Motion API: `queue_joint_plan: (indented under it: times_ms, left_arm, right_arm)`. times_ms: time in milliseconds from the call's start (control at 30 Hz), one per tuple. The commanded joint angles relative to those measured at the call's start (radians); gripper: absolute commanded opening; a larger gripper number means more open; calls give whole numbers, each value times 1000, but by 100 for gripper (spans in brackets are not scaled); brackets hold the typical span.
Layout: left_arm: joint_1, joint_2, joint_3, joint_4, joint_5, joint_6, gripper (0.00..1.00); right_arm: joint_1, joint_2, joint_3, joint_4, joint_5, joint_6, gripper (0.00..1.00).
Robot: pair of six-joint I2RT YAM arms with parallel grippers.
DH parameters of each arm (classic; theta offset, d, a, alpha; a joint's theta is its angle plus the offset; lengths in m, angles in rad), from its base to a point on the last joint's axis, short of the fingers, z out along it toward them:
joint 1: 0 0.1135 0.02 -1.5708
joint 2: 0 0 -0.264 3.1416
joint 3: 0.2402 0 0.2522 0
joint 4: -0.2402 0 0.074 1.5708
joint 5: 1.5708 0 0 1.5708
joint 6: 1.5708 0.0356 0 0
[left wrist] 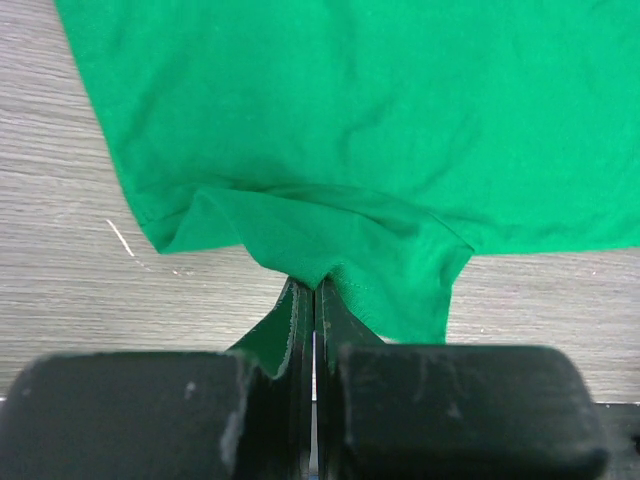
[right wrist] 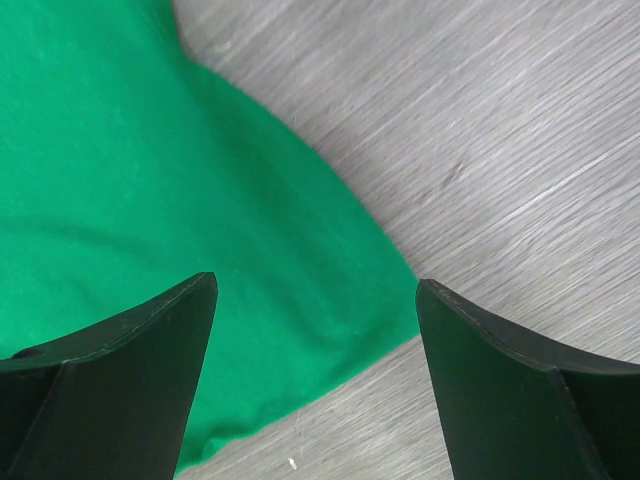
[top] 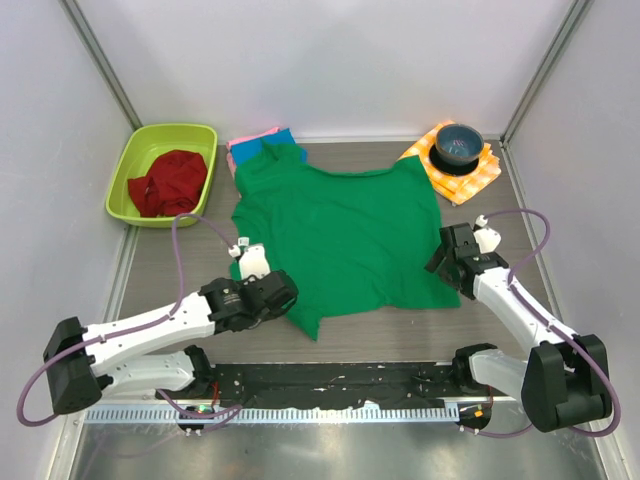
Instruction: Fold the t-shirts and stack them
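Observation:
A large bright green t-shirt [top: 340, 235] lies spread on the wooden table. My left gripper [top: 283, 295] is shut on its near left edge; in the left wrist view the cloth [left wrist: 330, 150] bunches up into the closed fingertips [left wrist: 316, 285]. My right gripper [top: 443, 262] is open and empty, hovering over the shirt's near right corner [right wrist: 330, 330]. A blue shirt [top: 285, 145] and a pink shirt [top: 250, 143] lie folded at the back, partly under the green one.
A lime green tub [top: 163, 172] holding a red cloth [top: 170, 182] stands at the back left. A dark bowl [top: 458, 145] sits on an orange-and-white checked cloth [top: 470, 178] at the back right. Enclosure walls surround the table.

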Motion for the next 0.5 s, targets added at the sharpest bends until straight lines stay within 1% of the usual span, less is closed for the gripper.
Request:
queue_joint_plan:
  times_ms: [0,67,200,400,467]
  left_arm:
    - [44,-74,-24,-25,-12,17,0]
    - [57,-83,-25,-29,-6,17,0]
    - [73,-99,-25,-40,8,23,0]
    - [96,-123,-8,-80,-3,21,0]
    - [103,-145,-11,-92,-7,17,0]
  right_arm:
    - [-2,-17,-23,-10,-92,98,85]
    - [-4,-26,-26,-28,-88,106,84]
    - [-4,-41,-11,-94,-69,127,80]
    - [-2,-91,9,-232,-14,131,80]
    - [-1,-98,-1,-234,-45,155,79]
